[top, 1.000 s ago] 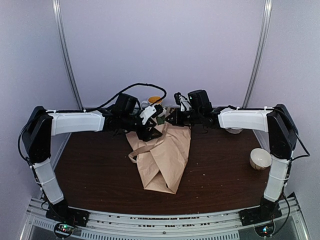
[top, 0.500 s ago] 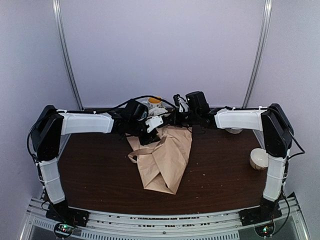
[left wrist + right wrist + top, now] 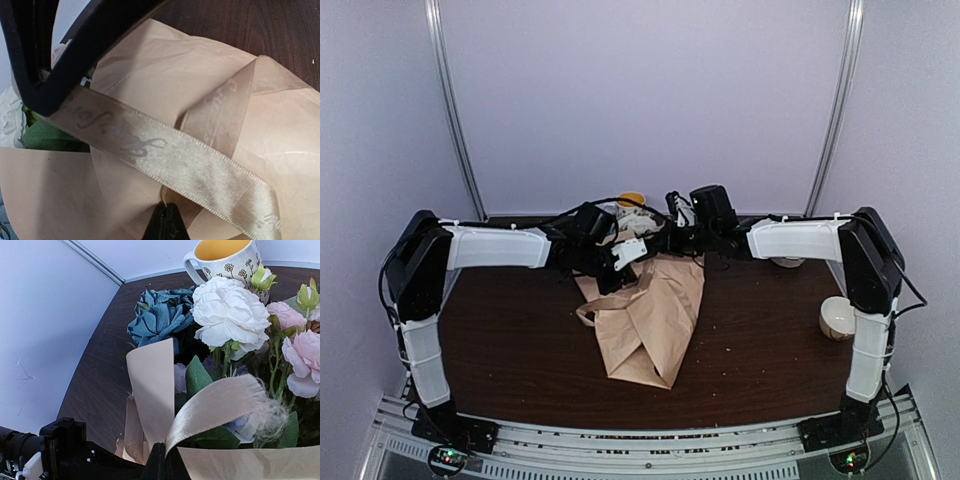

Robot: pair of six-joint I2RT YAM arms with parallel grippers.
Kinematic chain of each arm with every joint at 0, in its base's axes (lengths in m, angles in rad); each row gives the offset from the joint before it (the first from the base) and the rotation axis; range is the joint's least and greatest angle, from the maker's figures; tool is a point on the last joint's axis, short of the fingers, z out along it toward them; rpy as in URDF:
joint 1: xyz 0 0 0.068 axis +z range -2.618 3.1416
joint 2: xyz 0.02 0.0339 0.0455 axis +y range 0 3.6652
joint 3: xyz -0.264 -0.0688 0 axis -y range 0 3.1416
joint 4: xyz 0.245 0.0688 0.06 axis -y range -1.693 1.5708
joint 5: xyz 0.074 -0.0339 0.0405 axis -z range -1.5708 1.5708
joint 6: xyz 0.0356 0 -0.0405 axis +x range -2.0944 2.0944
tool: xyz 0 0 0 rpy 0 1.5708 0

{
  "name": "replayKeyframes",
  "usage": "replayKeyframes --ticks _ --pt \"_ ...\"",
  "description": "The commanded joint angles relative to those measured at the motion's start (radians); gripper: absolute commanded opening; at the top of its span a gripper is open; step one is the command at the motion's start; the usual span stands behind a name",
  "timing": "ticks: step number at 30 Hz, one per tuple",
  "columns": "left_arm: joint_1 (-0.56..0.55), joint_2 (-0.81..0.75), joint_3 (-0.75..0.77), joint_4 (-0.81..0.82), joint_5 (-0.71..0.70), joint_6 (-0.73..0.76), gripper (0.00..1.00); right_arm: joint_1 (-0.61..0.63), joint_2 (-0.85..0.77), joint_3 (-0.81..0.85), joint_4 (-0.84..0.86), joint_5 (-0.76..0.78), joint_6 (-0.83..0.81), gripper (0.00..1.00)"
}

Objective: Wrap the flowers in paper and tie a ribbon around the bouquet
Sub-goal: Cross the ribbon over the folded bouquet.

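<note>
At the left pincer (image 3: 166, 222): pressed together, tips just under the lower edge of a tan satin ribbon (image 3: 175, 160) with script lettering, against the peach-tan paper (image 3: 165, 75); cannot tell whether nipping anything. At the right pincer (image 3: 161, 460): clamped on the same ribbon, frayed end curling up and to the right in front of the flowers (image 3: 235, 335). Just beyond, among green leaves (image 3: 200, 375): a white rose (image 3: 225, 305), a blue rose (image 3: 160, 315) to its left, pink roses (image 3: 302, 360) to its right. Behind those, a white mug (image 3: 225, 257) with a yellow inside and small flower prints. Seen from above: the 2 pincers close together at the far, open end of the bouquet (image 3: 645, 320), lying on the dark brown counter (image 3: 520, 340), narrow end toward the arm bases. Near the right arm, a pale bowl (image 3: 840, 318), well apart from the bouquet.
</note>
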Motion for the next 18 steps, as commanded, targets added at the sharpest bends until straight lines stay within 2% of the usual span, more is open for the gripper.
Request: replayKeyframes --ticks 1,4,12,18 --pt "-0.004 0.000 0.022 0.009 -0.034 -0.003 0.00 -0.004 0.033 0.005 0.010 0.016 0.010 0.00" --pt "-0.003 -0.037 -0.005 0.038 -0.007 -0.011 0.00 -0.004 0.055 0.035 -0.018 0.017 0.004 0.00" --pt "-0.004 -0.209 -0.187 0.265 0.007 -0.112 0.00 -0.002 0.028 0.019 -0.147 0.018 -0.107 0.00" --pt "-0.004 -0.264 -0.203 0.265 0.011 -0.107 0.00 -0.002 0.005 -0.030 -0.139 -0.034 -0.138 0.00"
